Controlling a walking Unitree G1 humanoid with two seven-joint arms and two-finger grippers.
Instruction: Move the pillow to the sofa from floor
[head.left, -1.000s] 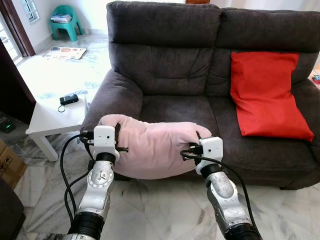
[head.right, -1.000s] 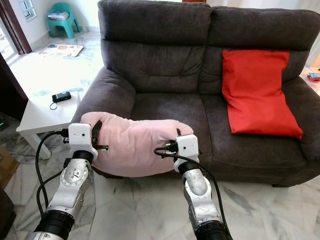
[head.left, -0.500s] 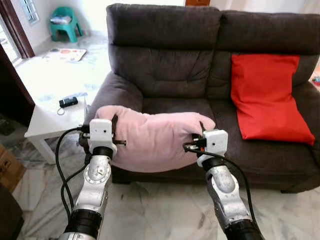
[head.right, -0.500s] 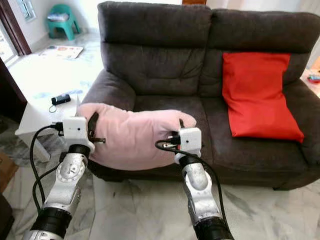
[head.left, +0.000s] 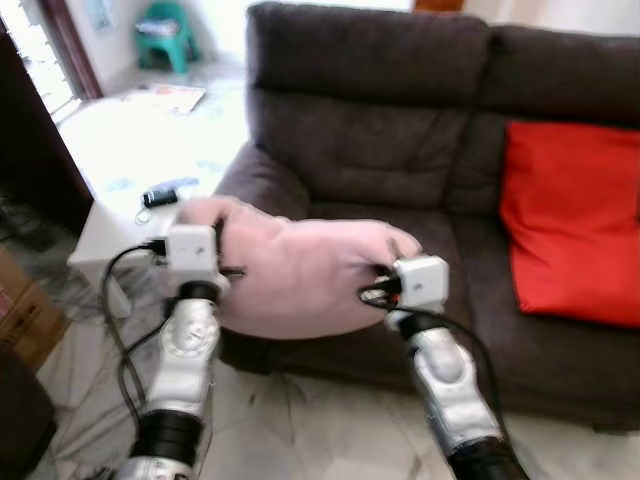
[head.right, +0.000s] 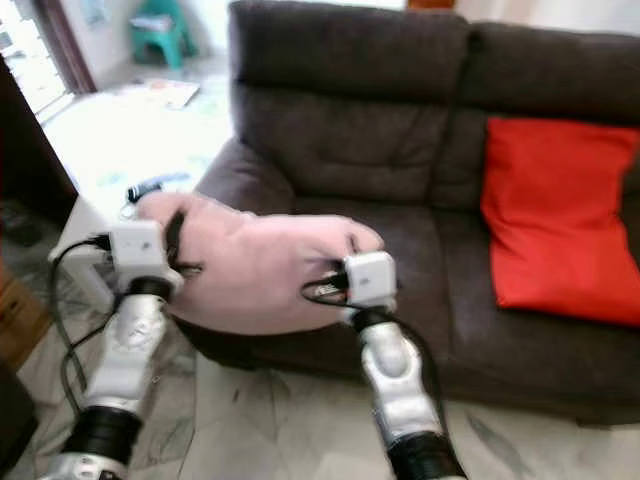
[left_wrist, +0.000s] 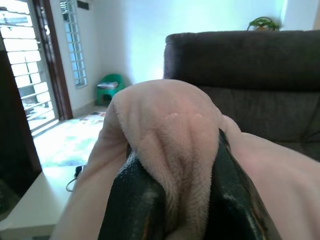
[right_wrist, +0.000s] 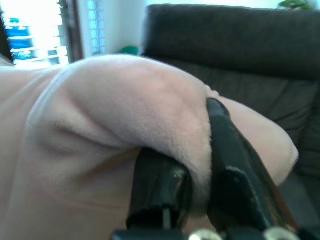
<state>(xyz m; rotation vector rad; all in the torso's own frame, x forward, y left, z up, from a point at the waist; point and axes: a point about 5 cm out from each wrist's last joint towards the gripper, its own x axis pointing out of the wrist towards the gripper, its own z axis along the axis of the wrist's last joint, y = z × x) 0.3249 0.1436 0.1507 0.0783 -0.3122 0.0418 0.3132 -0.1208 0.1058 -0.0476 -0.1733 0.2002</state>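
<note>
Marble floor (head.left: 300, 420) lying underfoot, white side table (head.left: 105, 225) sitting left carrying a black device (head.left: 160, 194), teal plastic chair (head.left: 165, 22) standing far back, daylight coming through louvred windows (left_wrist: 72, 40).

head eyes downward at sofa (head.left: 400, 120), wrist views close on pillow (left_wrist: 170, 140)

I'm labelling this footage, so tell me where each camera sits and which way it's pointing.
Left eye view: on the head, looking forward and down at the dark sofa; both silver arms hold the pink pillow between the left gripper and right gripper.
Right eye view: the same scene from slightly aside, with the red cushion.
Left wrist view: along its jaws, pinching a pillow fold.
Right wrist view: along its jaws, shut on the pillow's other end.
All four share the pillow and sofa.
</note>
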